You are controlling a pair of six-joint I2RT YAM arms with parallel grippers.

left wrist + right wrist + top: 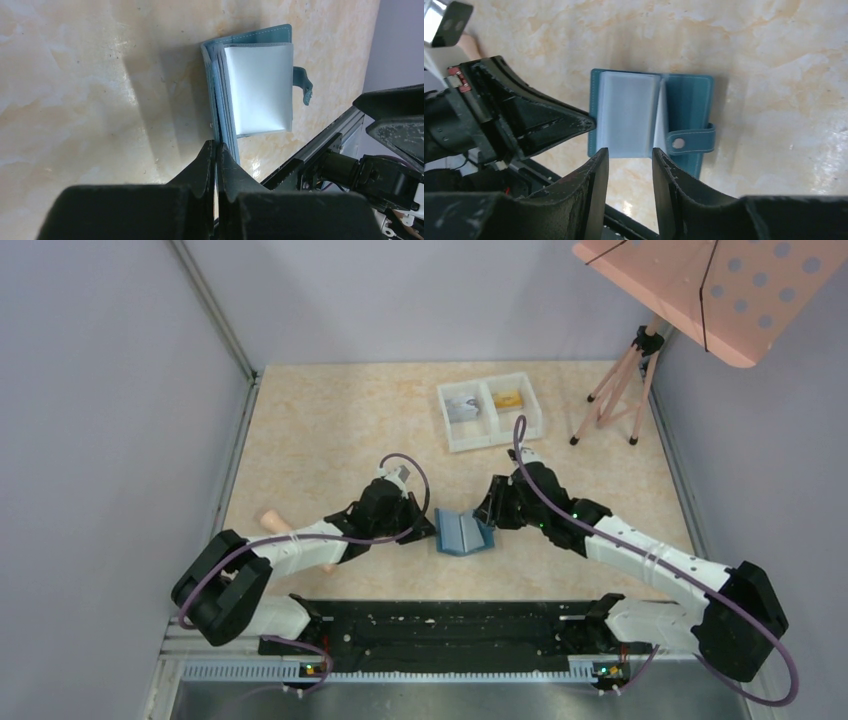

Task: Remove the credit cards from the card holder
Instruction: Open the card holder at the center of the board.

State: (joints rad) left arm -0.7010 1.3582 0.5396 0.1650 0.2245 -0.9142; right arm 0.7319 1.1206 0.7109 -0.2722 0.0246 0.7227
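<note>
Lying open on the marbled beige table (pixel 330 430), the small teal-blue bifold card holder (pixel 462 532) sat between the two arms, its pale blue pockets (pixel 626 117) facing up and its snap tab (pixel 686 142) out to one side. The left jaws were clenched on the holder's outer edge. The right jaws stood released, parted just beside the near edge of the pockets, grasping nothing. Well apart, a white two-compartment plastic tray (pixel 495 439) held a greyish credit card (pixel 462 407) in one compartment and an orange-gold credit card (pixel 507 398) in the other.

Black-white arms (pixel 300 535), purple looping cables (pixel 518 432), black joints (pixel 220 590).
</note>
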